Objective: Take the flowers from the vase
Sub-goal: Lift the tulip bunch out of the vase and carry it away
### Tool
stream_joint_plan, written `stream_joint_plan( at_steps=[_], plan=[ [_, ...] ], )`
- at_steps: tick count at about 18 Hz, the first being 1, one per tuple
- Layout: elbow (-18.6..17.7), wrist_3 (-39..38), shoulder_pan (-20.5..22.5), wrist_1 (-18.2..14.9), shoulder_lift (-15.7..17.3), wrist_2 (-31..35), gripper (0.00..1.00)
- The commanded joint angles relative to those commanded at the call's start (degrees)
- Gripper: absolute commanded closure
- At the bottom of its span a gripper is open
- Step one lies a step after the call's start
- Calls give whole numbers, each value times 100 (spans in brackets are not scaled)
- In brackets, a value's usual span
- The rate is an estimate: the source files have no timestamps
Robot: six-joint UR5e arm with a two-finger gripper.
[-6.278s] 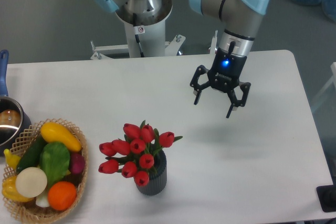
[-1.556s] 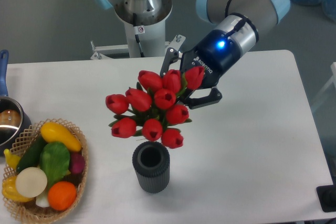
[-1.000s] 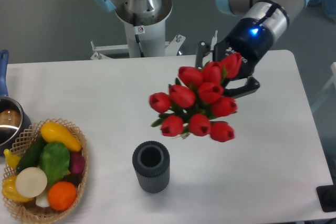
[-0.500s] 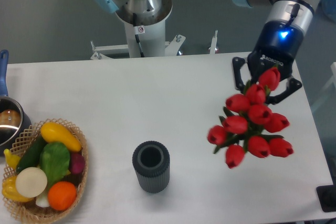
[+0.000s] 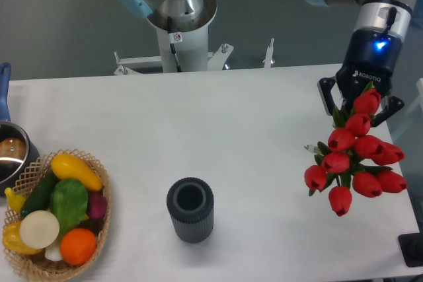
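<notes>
At the near left corner of the counter (image 5: 218, 130) a woven basket (image 5: 99, 229) holds vegetables (image 5: 56, 212): a yellow squash, a green pepper, an orange round one, a white onion and others. Just right of it, near the front edge, the vase (image 5: 190, 210) stands upright with its round mouth open and nothing in it.

Well to the right, over the counter's right edge, the flowers (image 5: 353, 154) hang in the air, clear of the surface and well apart from the vase. The red buds spread toward the near side and a little leftward; the bunch's long axis runs from those lowest buds back and up toward the claw (image 5: 360, 102), where the stems disappear. The topmost bud sits right between the claw's dark fingers.

The claw grips the bunch at the stem end, its fingers drawn in on both sides of it. Its black body with a blue light rises steeply to a silver wrist, and the arm's grey and pale blue joints reach out of the frame at the top right.

At the far left edge a metal pot (image 5: 9, 153) with a blue handle shows partly. Behind the counter stands the arm's white pedestal (image 5: 178, 37).
</notes>
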Motion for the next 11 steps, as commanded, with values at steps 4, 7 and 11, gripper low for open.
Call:
stream_joint_plan(
  at_steps=[4, 7, 11],
  plan=[
    [-167, 458, -254, 9, -70, 1027, 82],
    [-194, 853, -431, 0, -210, 1504, 82],
    [-220, 942, -579, -44, -237, 2329, 88]
  ],
)
